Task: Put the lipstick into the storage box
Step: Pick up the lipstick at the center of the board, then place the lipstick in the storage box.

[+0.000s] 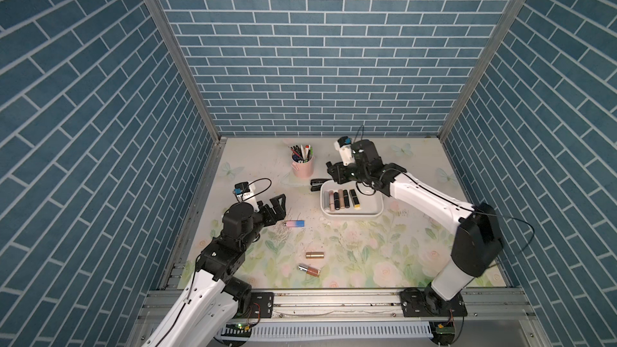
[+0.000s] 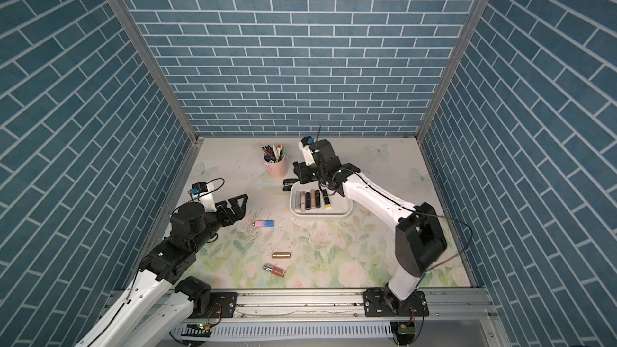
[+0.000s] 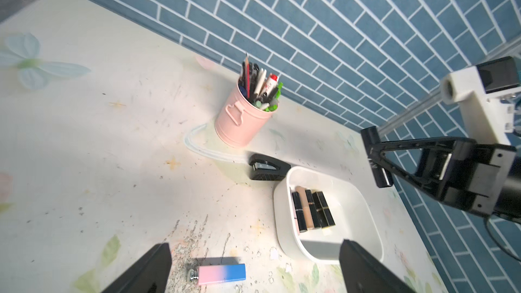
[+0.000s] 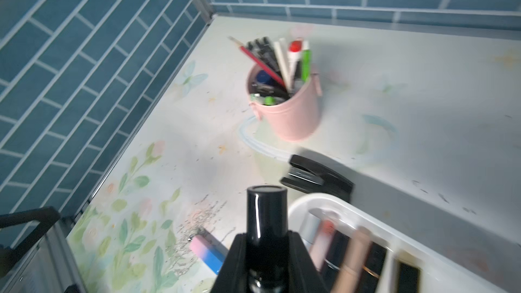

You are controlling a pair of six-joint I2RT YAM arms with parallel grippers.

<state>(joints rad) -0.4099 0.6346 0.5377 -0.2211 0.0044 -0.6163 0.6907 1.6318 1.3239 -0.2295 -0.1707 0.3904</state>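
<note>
Inside a booth lined with blue brick pattern, both top views show a floral surface (image 1: 417,238) with two robot arms reaching over it. The storage box (image 1: 369,214), a shallow white tray, sits right of centre toward the back. A row of lipsticks (image 1: 340,199) lies side by side in its left half. The right pincer (image 1: 334,172) hangs over the box's far left corner, its tips too small here to read. The left pincer (image 1: 275,206) is spread wide above the left of the surface. A pink-and-blue lipstick (image 1: 295,224) lies near it. A gold lipstick (image 1: 315,255) and a brown gloss tube (image 1: 309,270) lie nearer the front, well apart from the box. A pink pen cup (image 1: 302,165) stands at the back, with a black stapler (image 1: 319,184) between it and the box.

In the left wrist view, the left pincer's two dark fingers (image 3: 153,269) stand far apart. The pink-and-blue lipstick (image 3: 222,274) lies flat on the surface between them. The storage box (image 3: 282,221) lies beyond, with the right pincer (image 3: 376,159) above its far side.

The right wrist view is blurred. The right pincer (image 4: 267,238) pinches a black lipstick (image 4: 266,207), whose glossy end pokes out past the fingers. The storage box rim (image 4: 338,201) shows just beside it, with the stapler (image 4: 318,177) and pen cup (image 4: 293,119) beyond.
</note>
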